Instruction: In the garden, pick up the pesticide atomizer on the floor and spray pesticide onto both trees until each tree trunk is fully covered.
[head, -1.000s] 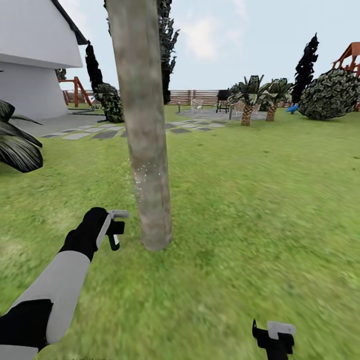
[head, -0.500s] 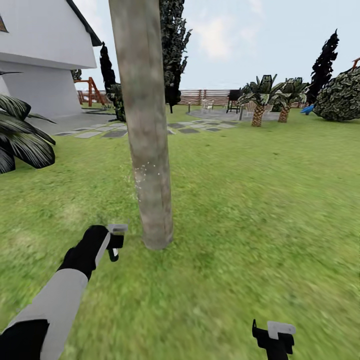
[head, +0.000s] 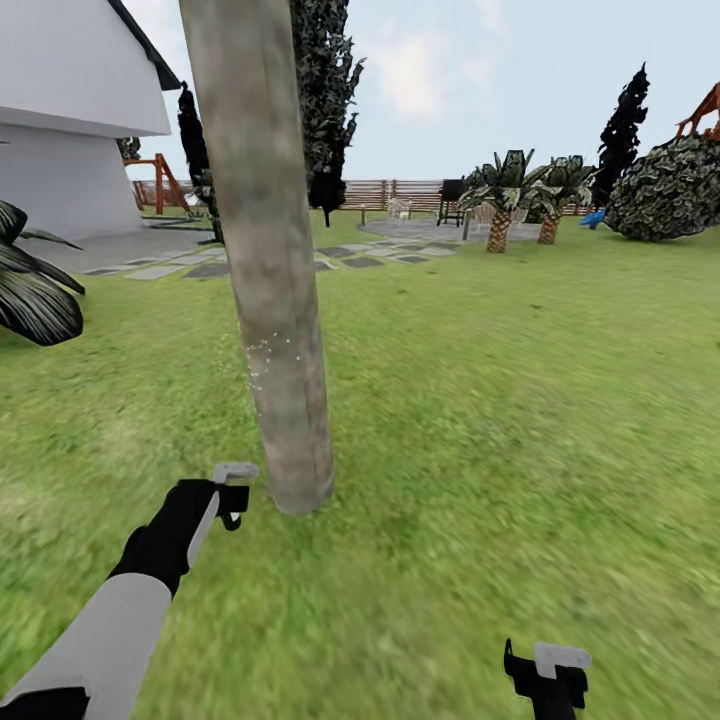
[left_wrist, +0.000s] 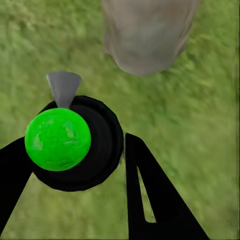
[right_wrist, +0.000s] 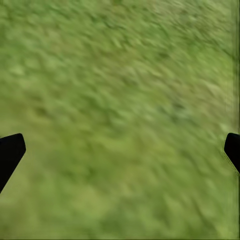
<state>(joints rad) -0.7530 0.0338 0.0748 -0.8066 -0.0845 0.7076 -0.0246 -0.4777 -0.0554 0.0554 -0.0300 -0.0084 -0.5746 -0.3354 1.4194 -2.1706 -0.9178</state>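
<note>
The tree trunk (head: 262, 250) runs off the top edge, its crown unseen; the lawn (right_wrist: 120, 100) is blurred.

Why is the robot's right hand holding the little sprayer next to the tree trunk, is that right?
Not quite: the left gripper holds the pesticide atomizer, not the right. The left wrist view shows its black fingers around the sprayer, near the base of the tree trunk. The right gripper is open over bare grass.
</note>
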